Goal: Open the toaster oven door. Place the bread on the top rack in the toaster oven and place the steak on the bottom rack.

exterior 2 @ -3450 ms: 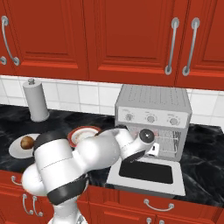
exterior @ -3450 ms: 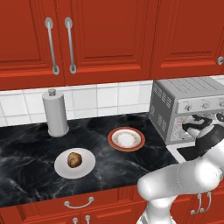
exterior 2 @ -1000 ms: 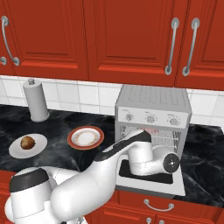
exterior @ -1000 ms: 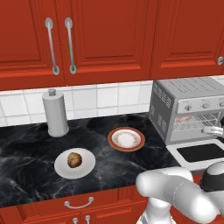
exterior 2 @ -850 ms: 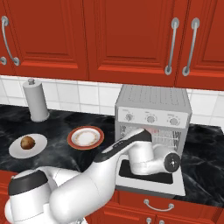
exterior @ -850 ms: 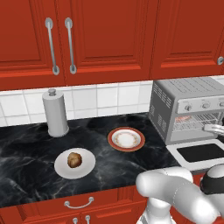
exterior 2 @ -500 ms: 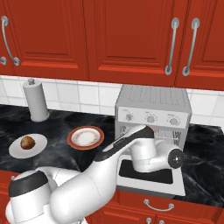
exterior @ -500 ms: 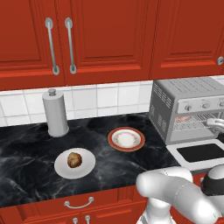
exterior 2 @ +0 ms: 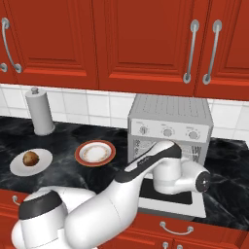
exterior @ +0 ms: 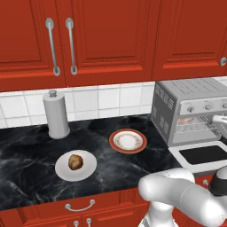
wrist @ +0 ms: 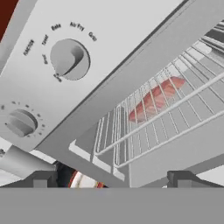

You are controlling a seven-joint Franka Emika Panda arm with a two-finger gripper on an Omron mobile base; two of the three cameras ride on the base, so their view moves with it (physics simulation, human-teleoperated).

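The toaster oven (exterior: pixel 188 104) (exterior 2: pixel 170 127) stands at the counter's right end, its door (exterior: pixel 201 154) (exterior 2: pixel 192 208) dropped flat. My gripper (wrist: pixel 111 181) hovers close to the oven's front under the knobs, open, with nothing between its fingertips (wrist: pixel 43 178). In the hand view the pinkish steak (wrist: pixel 155 98) lies inside the oven behind the wire bars of a rack (wrist: pixel 144 127); which rack it rests on I cannot tell. The bread (exterior: pixel 76 162) (exterior 2: pixel 30 158), a small brown roll, sits on a white plate (exterior: pixel 62 170) far left of the oven.
An empty red-rimmed plate (exterior: pixel 128 141) (exterior 2: pixel 95 152) lies between the bread's plate and the oven. A paper towel roll (exterior: pixel 56 114) (exterior 2: pixel 40 112) stands by the tiled wall. Red cabinets hang above the black marble counter (exterior: pixel 26 150). My arm (exterior 2: pixel 146 170) crosses in front of the oven.
My hand has drifted slightly up and to the right in front of the open oven. Its jaws have stayed open. Bread and plates have not moved.
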